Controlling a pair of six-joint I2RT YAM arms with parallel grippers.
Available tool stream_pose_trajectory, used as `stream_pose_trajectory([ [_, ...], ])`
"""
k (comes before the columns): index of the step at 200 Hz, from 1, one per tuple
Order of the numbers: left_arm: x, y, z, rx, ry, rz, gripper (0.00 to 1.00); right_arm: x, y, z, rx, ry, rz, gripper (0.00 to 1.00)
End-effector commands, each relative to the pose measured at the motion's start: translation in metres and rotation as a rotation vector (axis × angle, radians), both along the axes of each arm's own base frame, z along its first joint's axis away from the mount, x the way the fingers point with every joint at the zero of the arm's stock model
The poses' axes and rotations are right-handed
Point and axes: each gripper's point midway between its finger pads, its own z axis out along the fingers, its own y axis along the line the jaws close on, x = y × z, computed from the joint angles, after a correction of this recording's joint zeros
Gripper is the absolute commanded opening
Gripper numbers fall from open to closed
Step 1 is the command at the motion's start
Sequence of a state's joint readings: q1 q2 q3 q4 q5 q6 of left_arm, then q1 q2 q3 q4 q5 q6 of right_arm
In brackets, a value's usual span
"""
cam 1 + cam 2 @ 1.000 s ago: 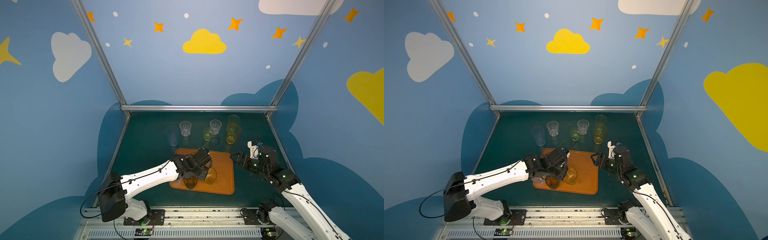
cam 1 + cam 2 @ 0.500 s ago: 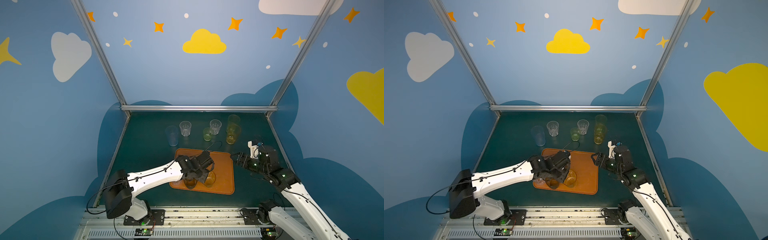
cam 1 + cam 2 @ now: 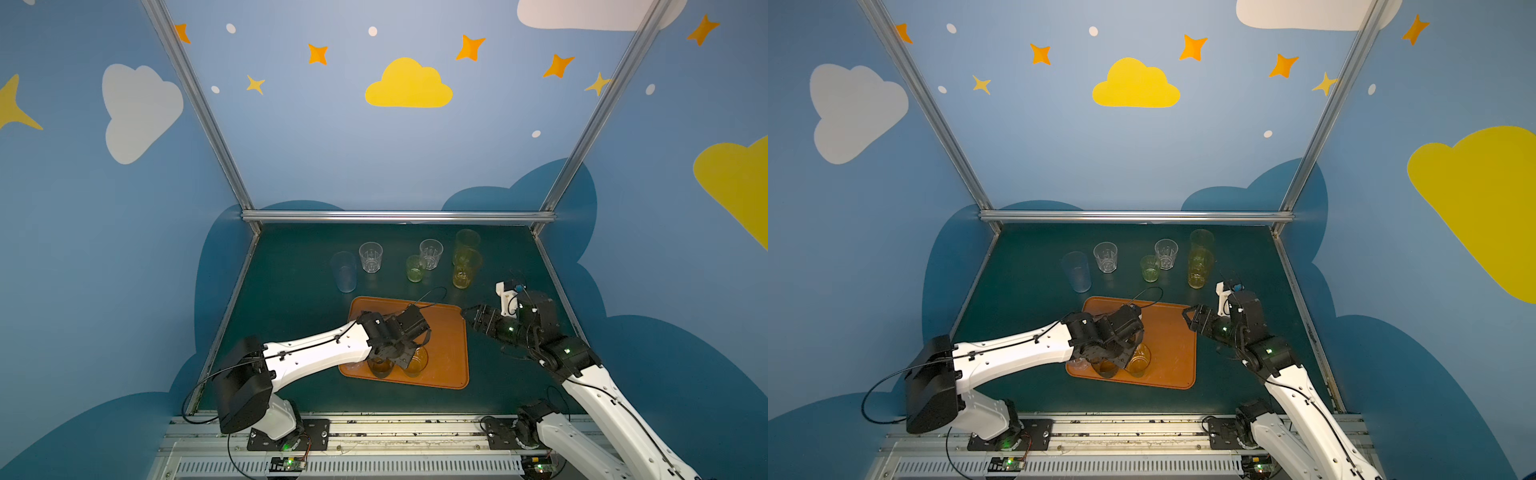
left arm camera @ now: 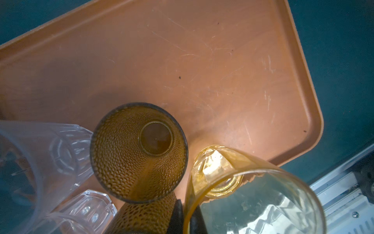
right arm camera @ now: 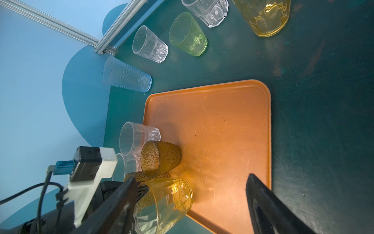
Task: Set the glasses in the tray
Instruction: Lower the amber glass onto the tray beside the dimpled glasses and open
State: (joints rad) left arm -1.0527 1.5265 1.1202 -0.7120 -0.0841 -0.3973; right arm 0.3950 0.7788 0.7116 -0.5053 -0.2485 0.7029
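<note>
I am working inside a booth with blue painted walls (image 3: 374, 166), over a flat, dark green table (image 3: 291, 299). The orange tray (image 3: 446, 340) is lying on the near half of the table, between my two arms.

Beyond its far edge six glasses are standing upright on the table. These are a frosted bluish glass (image 3: 344, 272), two clear faceted glasses (image 3: 370, 257), a small green glass (image 3: 414, 269) and two tall yellow glasses (image 3: 466, 268). The yellow ones are standing nearest to my right arm. At the near left corner of the tray, two more clear glasses (image 5: 137, 139) and two dark brown glasses (image 4: 139, 152) are crowding together.

My right gripper (image 3: 467, 318) is hovering just beside the right edge of the tray, its jaws standing wide and holding nothing. My left gripper (image 4: 187, 214) is pinching the wall of the amber glass (image 5: 166, 200) at its rim, so the jaws are almost closed on it.

The coming move is turning on one relation. The amber glass is hanging from the jaws with its long axis about upright, mouth toward the jaws and base toward the floor of the tray, just beside a brown glass. I am not able to tell if the base is resting fully on the tray floor. I am judging it needs to stand upright inside the rim before I let go.
</note>
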Motion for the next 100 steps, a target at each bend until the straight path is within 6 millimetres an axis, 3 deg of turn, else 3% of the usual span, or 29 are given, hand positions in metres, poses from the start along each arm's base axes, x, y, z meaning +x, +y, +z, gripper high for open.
stream_pose_trajectory([
  [1,0.0033,-0.0005,0.0039,0.02,-0.02,-0.005,0.06,0.0004,0.0003,-0.0047,0.005,0.01,0.001,0.83],
  [42,0.004,0.0,-0.0028,0.042,-0.018,-0.005,0.09,0.0,0.0008,-0.007,0.009,0.019,0.001,0.83],
  [100,0.0055,-0.0029,0.0021,0.041,-0.04,-0.002,0.23,0.0005,0.0008,-0.0082,0.013,0.024,-0.001,0.83],
])
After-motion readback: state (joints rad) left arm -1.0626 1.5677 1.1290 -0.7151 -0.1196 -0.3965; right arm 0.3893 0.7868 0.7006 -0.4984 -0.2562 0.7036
